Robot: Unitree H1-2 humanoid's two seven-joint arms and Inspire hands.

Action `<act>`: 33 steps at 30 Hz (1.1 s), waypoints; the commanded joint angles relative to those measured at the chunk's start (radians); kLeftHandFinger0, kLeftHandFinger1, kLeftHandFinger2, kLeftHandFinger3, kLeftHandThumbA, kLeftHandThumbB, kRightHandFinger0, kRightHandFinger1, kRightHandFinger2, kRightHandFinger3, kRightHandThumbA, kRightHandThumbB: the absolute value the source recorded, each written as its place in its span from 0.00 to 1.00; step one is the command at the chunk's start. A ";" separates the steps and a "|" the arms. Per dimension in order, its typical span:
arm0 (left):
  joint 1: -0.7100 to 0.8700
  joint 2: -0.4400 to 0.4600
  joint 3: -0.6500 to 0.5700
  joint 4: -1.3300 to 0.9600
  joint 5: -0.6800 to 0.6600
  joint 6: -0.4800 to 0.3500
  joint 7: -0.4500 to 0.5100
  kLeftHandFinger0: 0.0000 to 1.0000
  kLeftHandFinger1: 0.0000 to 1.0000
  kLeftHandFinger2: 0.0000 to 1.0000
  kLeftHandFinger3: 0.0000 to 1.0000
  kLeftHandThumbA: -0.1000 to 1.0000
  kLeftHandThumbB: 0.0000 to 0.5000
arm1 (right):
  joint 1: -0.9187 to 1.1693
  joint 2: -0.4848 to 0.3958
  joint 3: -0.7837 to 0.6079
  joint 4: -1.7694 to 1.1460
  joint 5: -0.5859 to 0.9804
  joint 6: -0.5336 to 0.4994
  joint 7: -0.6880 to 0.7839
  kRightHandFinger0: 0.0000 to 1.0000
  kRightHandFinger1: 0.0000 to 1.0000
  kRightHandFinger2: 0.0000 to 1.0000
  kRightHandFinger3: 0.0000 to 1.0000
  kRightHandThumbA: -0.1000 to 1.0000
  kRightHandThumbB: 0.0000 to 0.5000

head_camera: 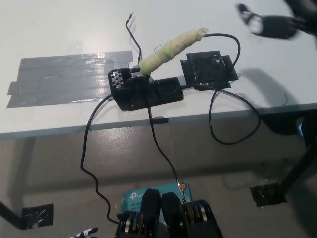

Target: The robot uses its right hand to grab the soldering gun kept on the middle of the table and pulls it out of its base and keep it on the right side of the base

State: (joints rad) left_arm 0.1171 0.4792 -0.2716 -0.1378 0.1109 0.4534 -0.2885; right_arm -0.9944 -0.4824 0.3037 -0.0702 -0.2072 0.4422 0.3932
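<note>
While the soldering gun [171,48] sits in its base [144,91] near the table's [59,29] front edge, its tape-wrapped handle slants up and to the right, its long axis diagonal, the lower end tucked into the base. From the handle's upper end a black cord [233,106] loops past a black pad [208,70] just right of the base. Well apart from the gun, the right hand [267,25] hangs blurred over the table's far right corner, gripping nothing; I cannot tell whether its fingers are spread or closed. Only a sliver of the left hand [84,232] shows at the bottom edge, its fingers unreadable. Grey tape [64,77] lies left of the base.
</note>
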 commanded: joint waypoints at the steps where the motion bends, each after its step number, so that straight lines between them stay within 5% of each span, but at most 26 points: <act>1: -0.002 0.021 -0.013 -0.025 0.025 0.017 -0.038 0.80 0.87 0.99 1.00 0.57 0.44 | -0.208 0.051 0.107 0.165 -0.172 -0.110 -0.016 1.00 1.00 1.00 1.00 0.53 0.56; 10: -0.010 0.006 -0.018 -0.017 0.044 0.017 -0.067 0.81 0.88 1.00 1.00 0.55 0.49 | -0.322 0.148 0.264 0.411 -0.283 -0.232 -0.025 1.00 1.00 1.00 1.00 0.56 0.58; 18: -0.002 -0.023 -0.033 -0.032 0.053 0.017 -0.076 0.78 0.85 0.98 1.00 0.57 0.48 | -0.317 0.185 0.400 0.577 -0.377 -0.214 0.023 1.00 1.00 1.00 1.00 0.64 0.53; 27: -0.036 -0.029 -0.028 -0.009 0.070 0.017 -0.108 0.81 0.90 1.00 1.00 0.58 0.50 | -0.278 0.176 0.428 0.600 -0.417 -0.177 0.092 1.00 1.00 1.00 1.00 0.79 0.52; 33: -0.036 -0.028 -0.028 -0.012 0.080 0.017 -0.128 0.83 0.90 1.00 1.00 0.61 0.50 | -0.255 0.186 0.457 0.578 -0.449 -0.150 0.178 1.00 1.00 1.00 1.00 1.00 0.66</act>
State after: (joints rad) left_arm 0.0814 0.4507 -0.3088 -0.1375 0.1710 0.4569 -0.3825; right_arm -1.2123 -0.2924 0.7545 0.5340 -0.6067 0.2723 0.4927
